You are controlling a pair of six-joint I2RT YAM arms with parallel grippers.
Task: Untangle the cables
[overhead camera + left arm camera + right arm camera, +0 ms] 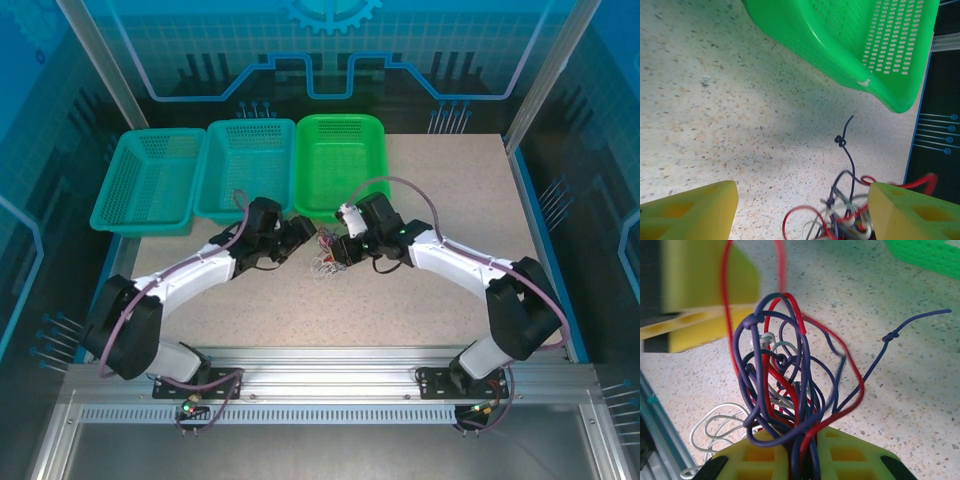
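Cables (785, 390): red, purple and white tangle held above bench (450, 200), between both arms. Right claw (802, 452) pinched on several strands; left claw (802, 210) wide beside them. Risk: pulling many strands together tightens the knot

My left arm (190, 272) and my right arm (460, 262) are built alike: white shells along the long links, black housings at the joints, and a bulky black shoulder above a black base plate (185, 385). A thick purple cable (135, 300) loops along each arm from base to wrist. A small white cylinder (350, 213) sits on my right wrist. My left gripper (802, 212) ends in two yellow-green fingers (690, 212), blocky and moulded with shallow rectangular pockets. My right gripper (802, 450) wears the same yellow-green fingers (852, 457), each cut with rectangular pockets and edged with black at the outer corners. Seen from above, both gripper bodies are black
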